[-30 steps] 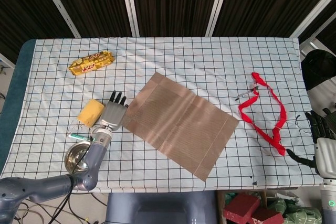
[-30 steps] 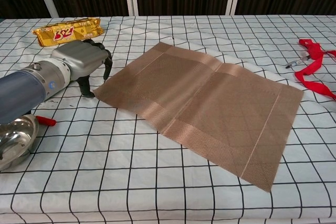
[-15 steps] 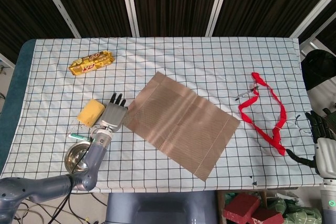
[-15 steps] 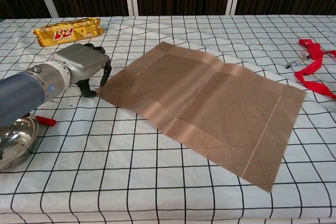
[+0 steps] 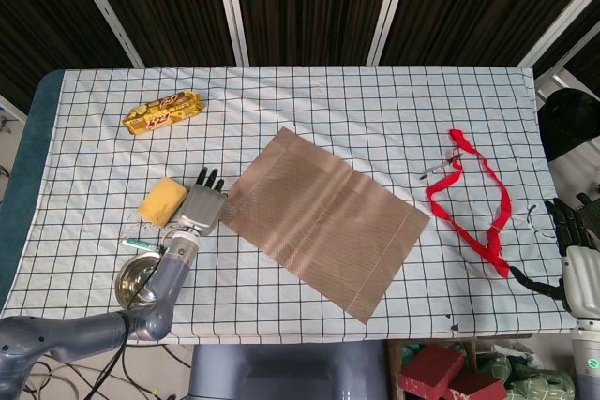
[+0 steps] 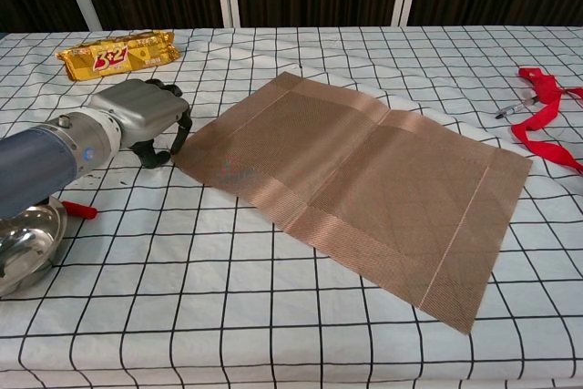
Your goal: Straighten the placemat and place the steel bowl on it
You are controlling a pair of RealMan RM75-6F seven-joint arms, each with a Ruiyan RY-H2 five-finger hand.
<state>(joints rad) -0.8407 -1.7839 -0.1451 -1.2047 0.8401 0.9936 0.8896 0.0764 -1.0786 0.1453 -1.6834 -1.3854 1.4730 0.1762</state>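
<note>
1. Your table (image 5: 375, 91) carries a checked cloth whose grid gives you a ready reference: the placemat (image 5: 323, 220) lies flat but skewed against those lines, so the straightening is not finished.
2. Your left hand (image 5: 203, 204) sits at the placemat's left corner, fingers curled down with the tips at or on that corner, likely to drag it round; I cannot tell whether they pinch the edge or only press.
3. Your right hand (image 5: 577, 252) waits off the table's right edge, well apart from everything, fingers spread and empty.
4. The steel bowl (image 6: 23, 243) rests at the near left edge beside your left forearm, not yet on the mat, handy for that hand once the mat is square.
</note>
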